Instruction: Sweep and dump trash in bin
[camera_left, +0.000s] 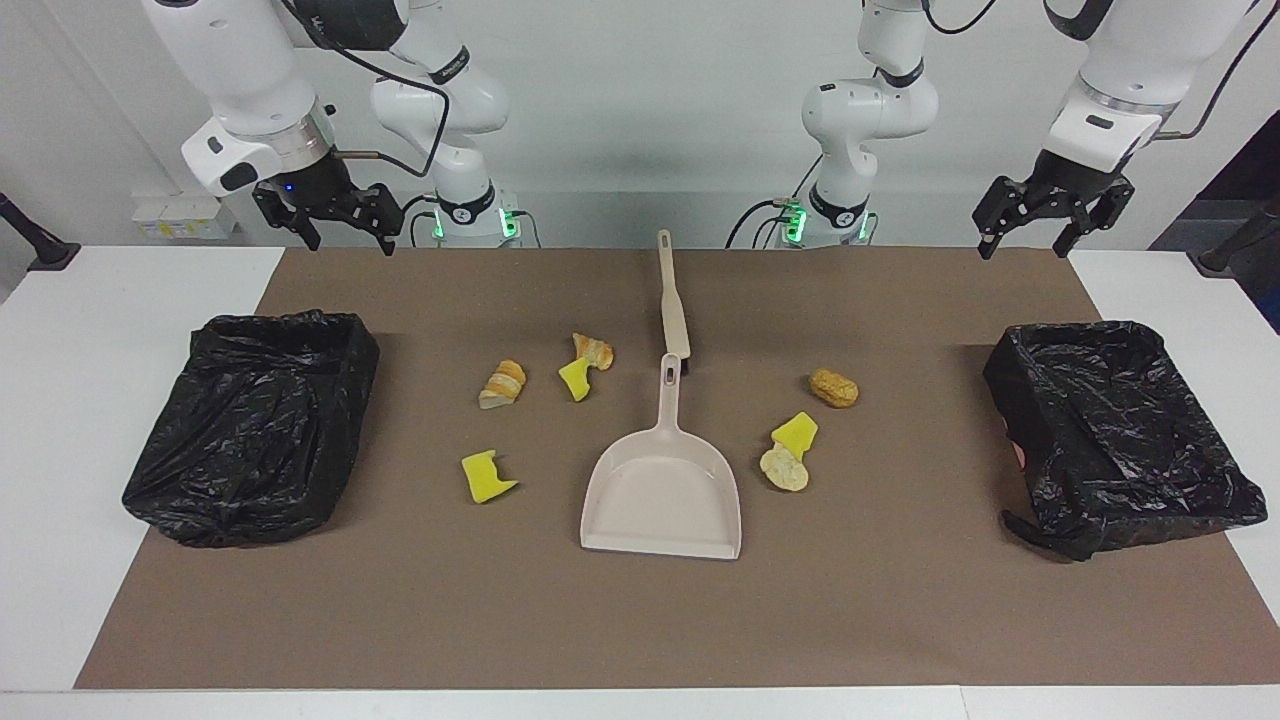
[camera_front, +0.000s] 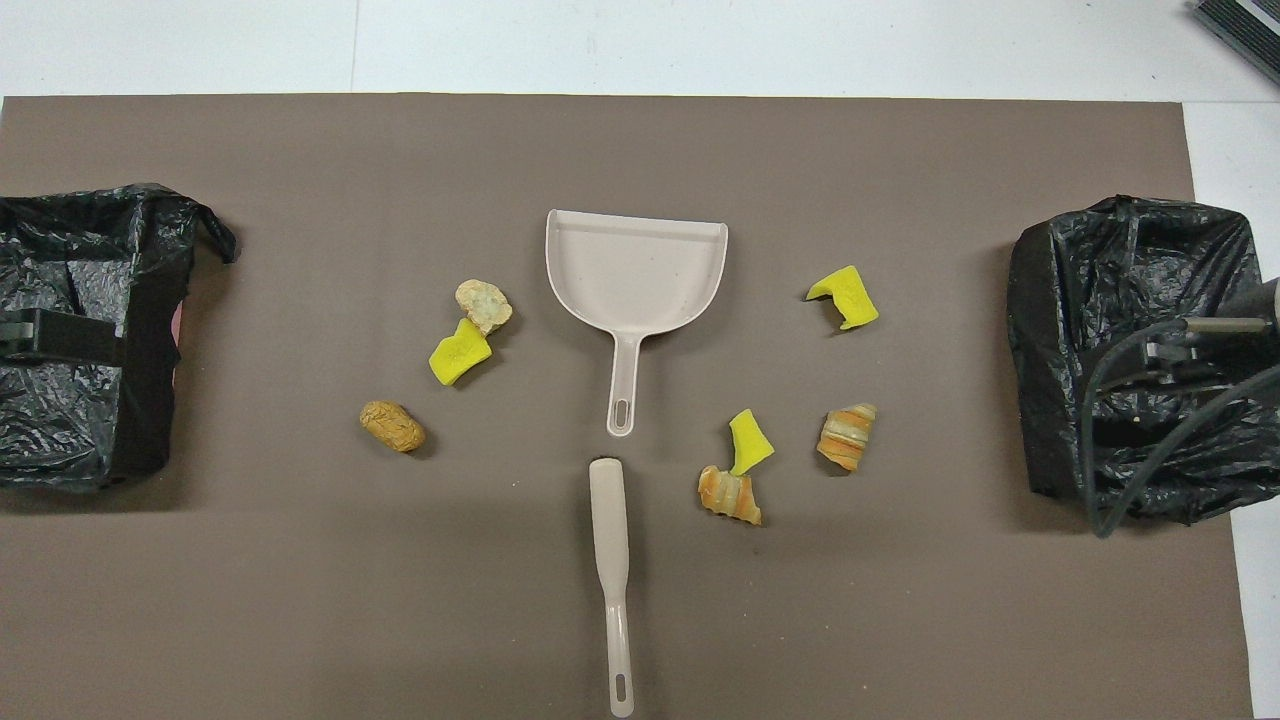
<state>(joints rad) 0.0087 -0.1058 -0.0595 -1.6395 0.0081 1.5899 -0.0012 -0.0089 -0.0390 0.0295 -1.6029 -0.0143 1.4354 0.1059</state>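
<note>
The trash is several small loose pieces on the brown mat: yellow chunks (camera_left: 487, 477) (camera_left: 575, 379) (camera_left: 796, 432) and tan-brown lumps (camera_left: 503, 384) (camera_left: 593, 350) (camera_left: 833, 387) (camera_left: 784, 468), spread on both sides of the beige dustpan (camera_left: 662, 490) (camera_front: 636, 270). A beige brush (camera_left: 672, 300) (camera_front: 610, 540) lies in line with the dustpan's handle, nearer to the robots. My right gripper (camera_left: 345, 240) is open and empty, raised over the mat's edge at the right arm's end. My left gripper (camera_left: 1025, 243) is open and empty, raised at the left arm's end.
Two bins lined with black bags stand on the mat, one at the right arm's end (camera_left: 280, 325) (camera_front: 1130, 215) and one at the left arm's end (camera_left: 1080, 335) (camera_front: 100, 200). White table shows around the mat (camera_left: 640, 620).
</note>
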